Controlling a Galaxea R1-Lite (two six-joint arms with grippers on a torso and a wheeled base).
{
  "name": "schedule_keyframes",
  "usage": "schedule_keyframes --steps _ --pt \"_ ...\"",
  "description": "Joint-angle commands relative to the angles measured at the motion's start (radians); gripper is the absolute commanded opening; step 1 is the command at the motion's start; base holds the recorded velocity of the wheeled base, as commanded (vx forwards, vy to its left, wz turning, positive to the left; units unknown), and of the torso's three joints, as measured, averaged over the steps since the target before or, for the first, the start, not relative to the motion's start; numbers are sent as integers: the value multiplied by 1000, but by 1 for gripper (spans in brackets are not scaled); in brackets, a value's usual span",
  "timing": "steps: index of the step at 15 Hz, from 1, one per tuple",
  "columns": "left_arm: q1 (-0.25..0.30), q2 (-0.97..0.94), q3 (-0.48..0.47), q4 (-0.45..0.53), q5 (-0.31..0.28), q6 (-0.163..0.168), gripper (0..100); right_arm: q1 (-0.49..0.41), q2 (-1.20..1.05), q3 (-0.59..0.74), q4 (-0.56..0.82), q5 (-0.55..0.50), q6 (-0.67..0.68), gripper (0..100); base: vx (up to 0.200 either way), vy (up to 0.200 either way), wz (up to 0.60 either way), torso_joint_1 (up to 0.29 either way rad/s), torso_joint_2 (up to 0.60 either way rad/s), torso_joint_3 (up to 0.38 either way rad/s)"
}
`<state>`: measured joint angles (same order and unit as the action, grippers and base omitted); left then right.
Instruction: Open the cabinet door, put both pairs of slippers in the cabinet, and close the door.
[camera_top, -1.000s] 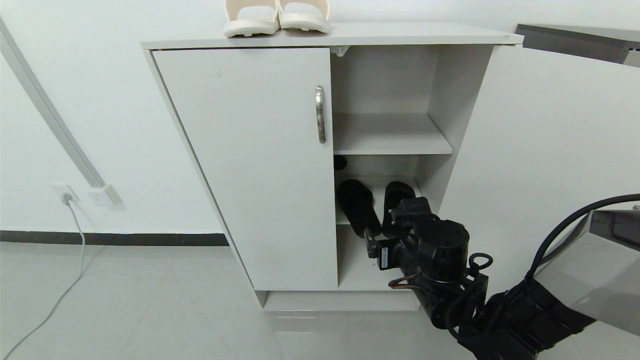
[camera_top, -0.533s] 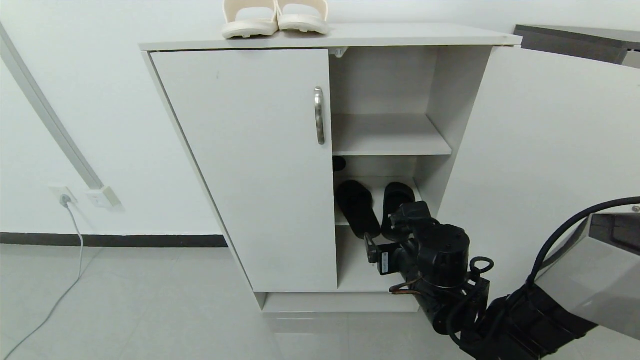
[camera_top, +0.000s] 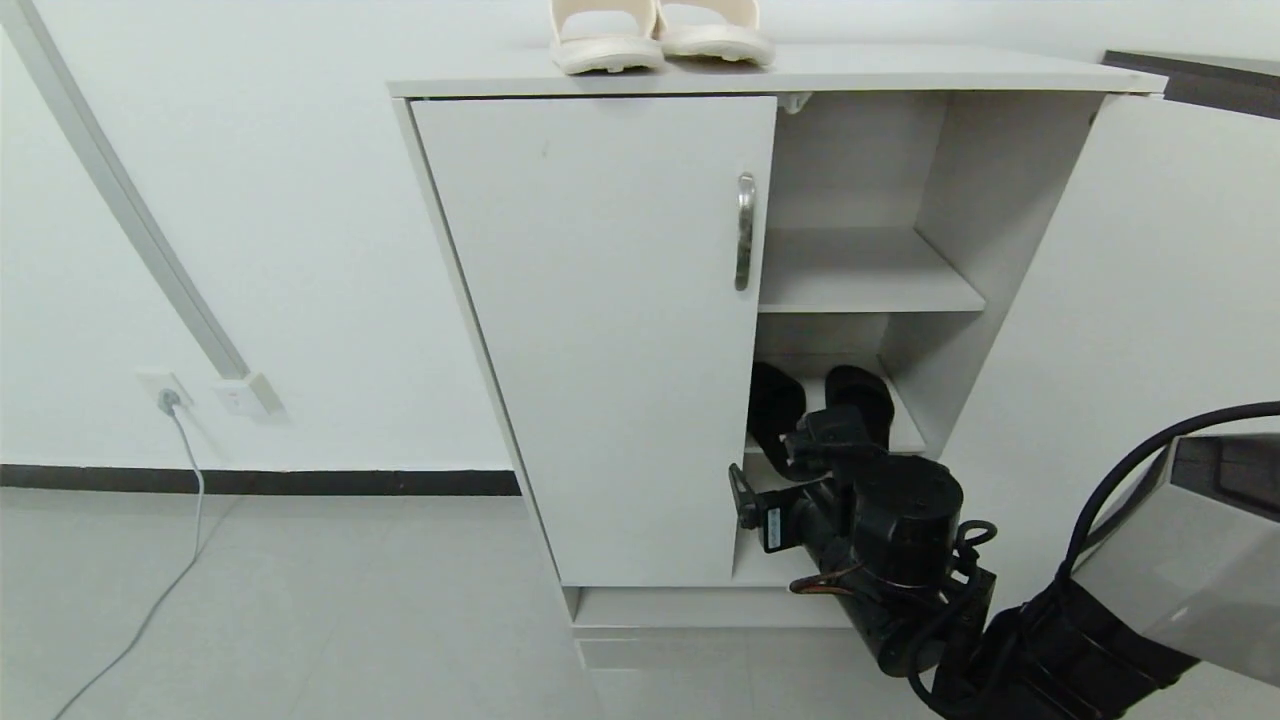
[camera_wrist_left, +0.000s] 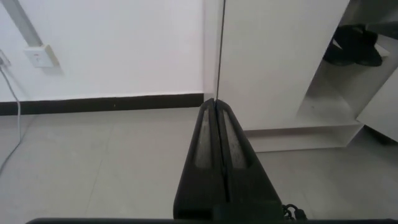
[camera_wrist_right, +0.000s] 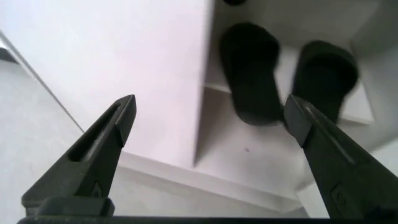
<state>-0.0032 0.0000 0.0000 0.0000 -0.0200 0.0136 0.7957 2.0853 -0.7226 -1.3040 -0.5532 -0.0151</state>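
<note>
Right tool (camera_wrist_right: 210, 107) is gaping wide before black slippers (camera_wrist_right: 252, 74) lying inside the cabinet (camera_top: 600, 300); left tool (camera_wrist_left: 215, 102) is hanging closed.

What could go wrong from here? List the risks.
1. The black slippers seem to overhang their shelf. The open right gripper just in front of them could drag one out, or the door could catch them on closing.
2. The white slippers lie on the cabinet top near its front edge, so a clumsy grasp may knock them off.
</note>
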Motion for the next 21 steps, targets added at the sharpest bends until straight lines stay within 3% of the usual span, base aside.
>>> schedule_keyframes --steps 1,5,21 --pt "0 2 0 0 0 0 0 0 4 8 0 1 -2 100 0 200 0 2 2 -12" --pt "0 2 0 0 0 0 0 -6 5 9 -4 4 -2 100 0 200 0 0 2 4" --pt "0 2 0 0 0 0 0 -16 -14 17 -6 7 -16 100 0 0 0 0 -28 -30"
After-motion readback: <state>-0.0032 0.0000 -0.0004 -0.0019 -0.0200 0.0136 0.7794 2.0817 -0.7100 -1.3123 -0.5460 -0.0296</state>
